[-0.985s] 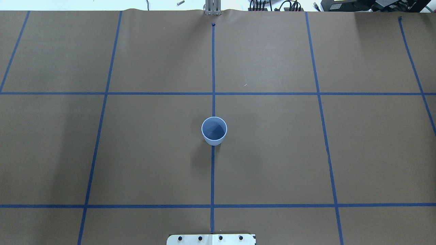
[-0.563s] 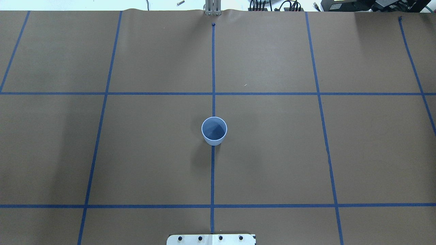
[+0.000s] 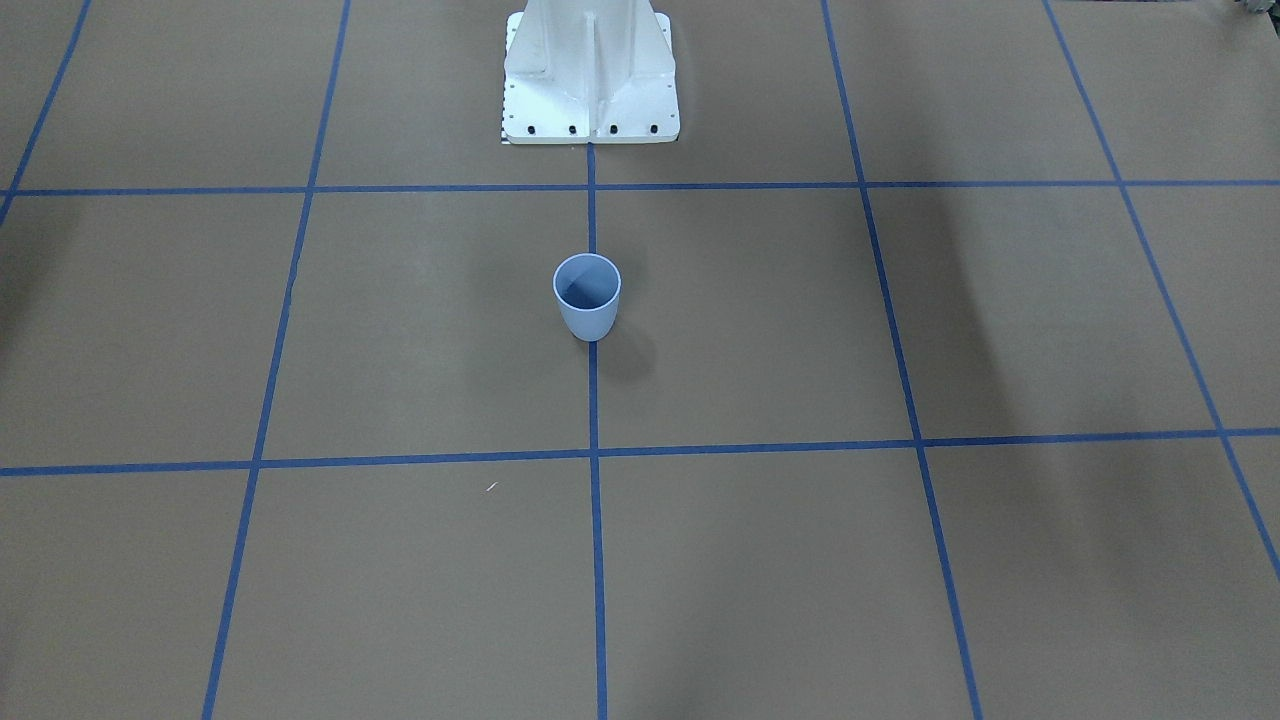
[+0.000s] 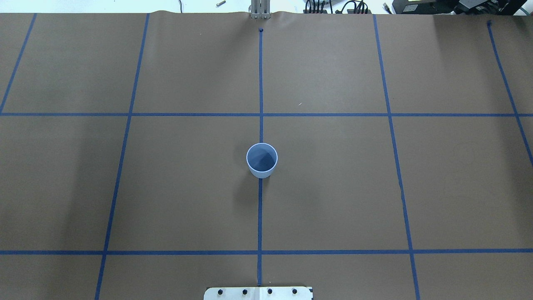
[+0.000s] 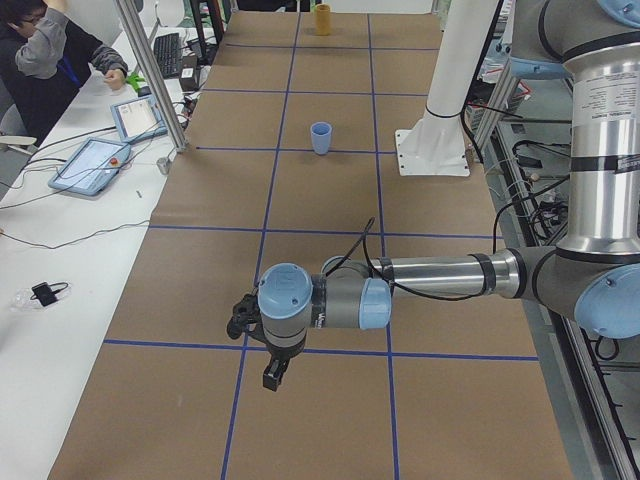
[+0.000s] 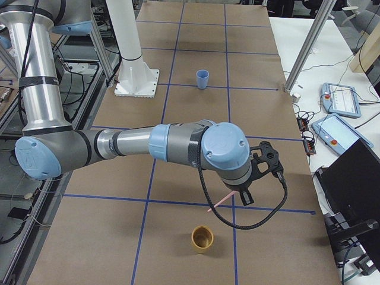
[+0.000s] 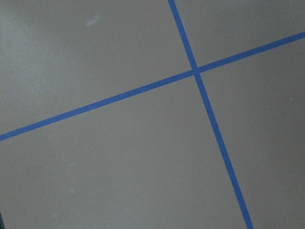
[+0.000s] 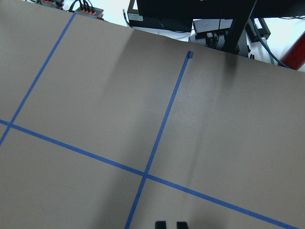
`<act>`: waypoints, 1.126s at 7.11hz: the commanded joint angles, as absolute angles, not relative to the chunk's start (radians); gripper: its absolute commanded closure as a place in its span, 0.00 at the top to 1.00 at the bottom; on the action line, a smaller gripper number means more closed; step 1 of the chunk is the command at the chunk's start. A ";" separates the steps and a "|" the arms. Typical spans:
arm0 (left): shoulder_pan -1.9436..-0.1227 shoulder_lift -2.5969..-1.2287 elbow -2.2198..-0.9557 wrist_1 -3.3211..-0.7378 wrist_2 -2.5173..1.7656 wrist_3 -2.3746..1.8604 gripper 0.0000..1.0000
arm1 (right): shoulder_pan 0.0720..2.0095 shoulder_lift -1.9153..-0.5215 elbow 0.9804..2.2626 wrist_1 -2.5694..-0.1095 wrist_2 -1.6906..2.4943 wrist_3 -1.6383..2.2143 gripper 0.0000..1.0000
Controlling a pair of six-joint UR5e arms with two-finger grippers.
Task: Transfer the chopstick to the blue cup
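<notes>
Brown paper [image 4: 187, 196] covers the table, ruled into rectangles by blue tape lines [image 4: 260, 83]. The blue cup [image 4: 261, 160] stands upright, mouth up, on the centre tape line near the middle of the table, in front of the robot's white pedestal [image 3: 590, 70]; it is also seen from the table's two ends [image 5: 320, 138] [image 6: 202, 78]. A yellow-brown cup [image 6: 202, 238] stands upright near the table's right end, well apart from the blue cup. The right gripper [image 6: 246, 197] hangs over that end, towards the operators' edge. From its fingers the pink chopstick [image 6: 219, 202] juts out at a slant, clear of the paper, near the yellow-brown cup but not touching it. In the right wrist view the gripper [image 8: 171, 224] shows only its two dark fingertips [image 8: 160, 224] at the bottom edge, set close together with a narrow gap; the chopstick does not show there. The left gripper [image 5: 271, 380] points downward above the paper towards the table's left end; how far its jaws stand apart cannot be told, and the left wrist view shows only paper and crossing tape.
</notes>
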State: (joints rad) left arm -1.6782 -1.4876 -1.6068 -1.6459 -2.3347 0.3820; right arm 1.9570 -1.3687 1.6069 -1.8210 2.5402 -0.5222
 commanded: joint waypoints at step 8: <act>-1.680 -1.480 -1.617 -1.649 -2.333 0.382 0.99 | 1.351 -1.258 2.040 -1.552 2.455 0.738 0.00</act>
State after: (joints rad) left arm -1.6797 -1.4803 -1.6167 -1.6490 -2.3334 0.3820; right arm 1.4527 -1.2748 2.0204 -1.6569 2.4993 0.7025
